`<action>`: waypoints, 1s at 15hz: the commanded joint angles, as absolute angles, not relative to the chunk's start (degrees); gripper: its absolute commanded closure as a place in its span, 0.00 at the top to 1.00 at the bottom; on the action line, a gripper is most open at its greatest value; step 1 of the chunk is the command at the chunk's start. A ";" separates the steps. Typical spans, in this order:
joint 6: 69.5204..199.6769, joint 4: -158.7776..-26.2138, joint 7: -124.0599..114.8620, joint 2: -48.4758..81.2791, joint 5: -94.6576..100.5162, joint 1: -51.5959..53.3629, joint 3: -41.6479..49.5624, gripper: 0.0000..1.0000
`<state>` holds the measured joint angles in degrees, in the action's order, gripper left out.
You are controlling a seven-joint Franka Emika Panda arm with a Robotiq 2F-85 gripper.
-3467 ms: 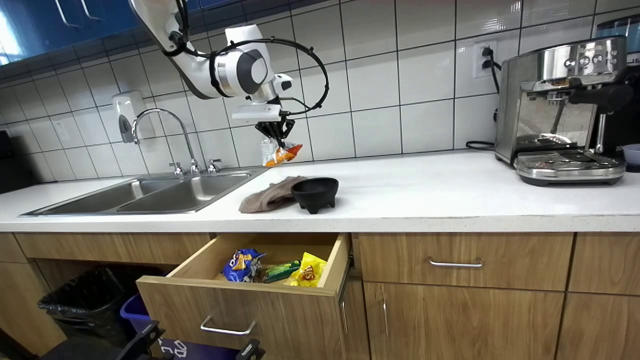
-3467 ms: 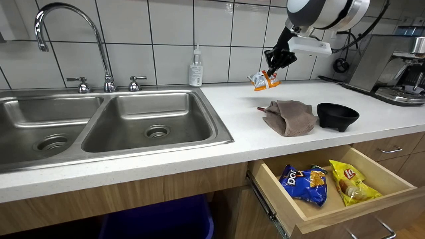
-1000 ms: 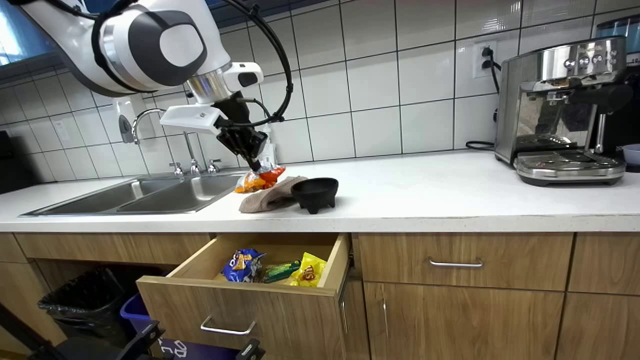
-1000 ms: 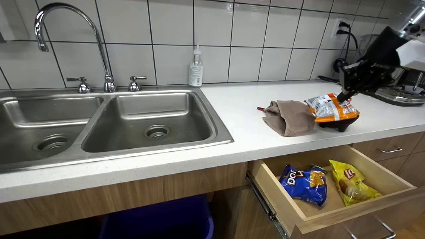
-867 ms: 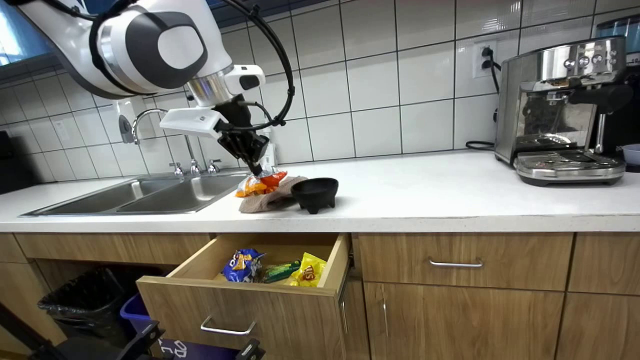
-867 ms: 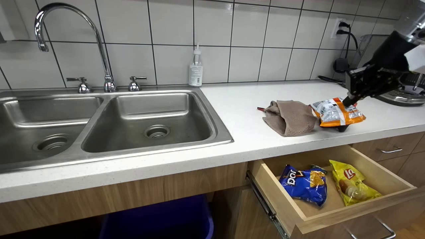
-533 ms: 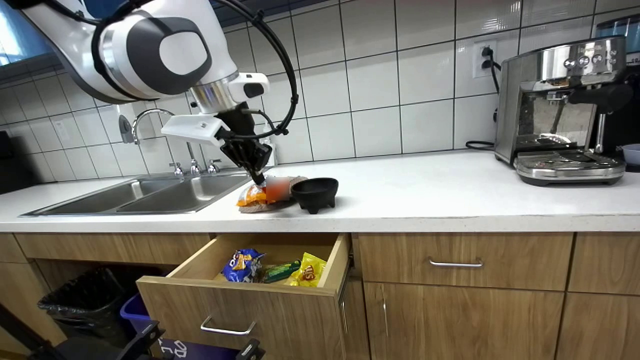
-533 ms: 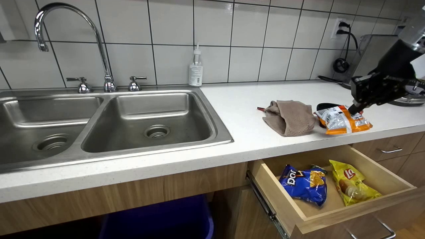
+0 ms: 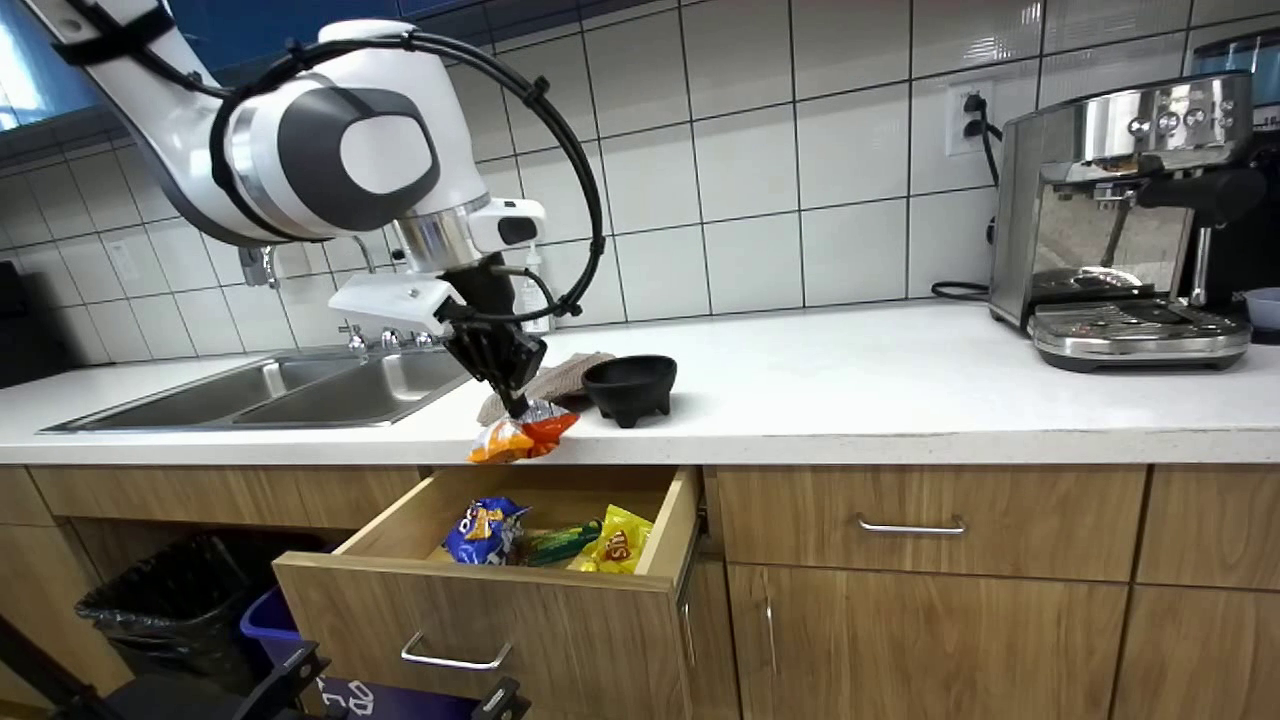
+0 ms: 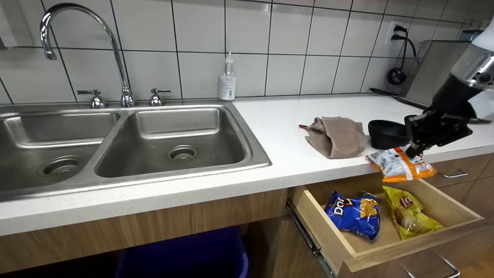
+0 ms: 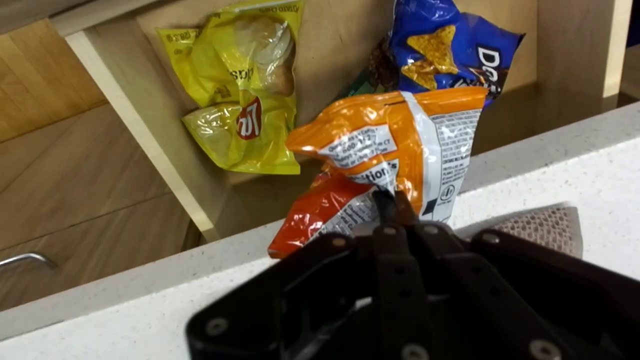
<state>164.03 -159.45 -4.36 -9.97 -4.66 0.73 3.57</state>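
The orange bag (image 11: 415, 142) is pinched in the closed gripper (image 11: 392, 197), above the drawer (image 9: 560, 620), near the counter's (image 9: 850, 400) edge. Inside the drawer lie a blue bag (image 10: 355, 217), a yellow bag (image 10: 409, 212) and, between them, a green packet (image 9: 562, 543).

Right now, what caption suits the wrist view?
Gripper closed on an orange snack bag; beyond, a yellow bag and a blue bag lie in the open drawer.

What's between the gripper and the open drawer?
The orange snack bag, pinched in the gripper; below it, open air above the drawer. Both exterior views show this.
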 commanded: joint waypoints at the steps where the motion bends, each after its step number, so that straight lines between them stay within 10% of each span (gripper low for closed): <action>1: 163.67 -159.42 -5.73 -6.94 -2.11 -1.11 2.08 0.00; 15: 163.99 -159.17 -12.11 0.80 10.03 -1.50 3.31 0.00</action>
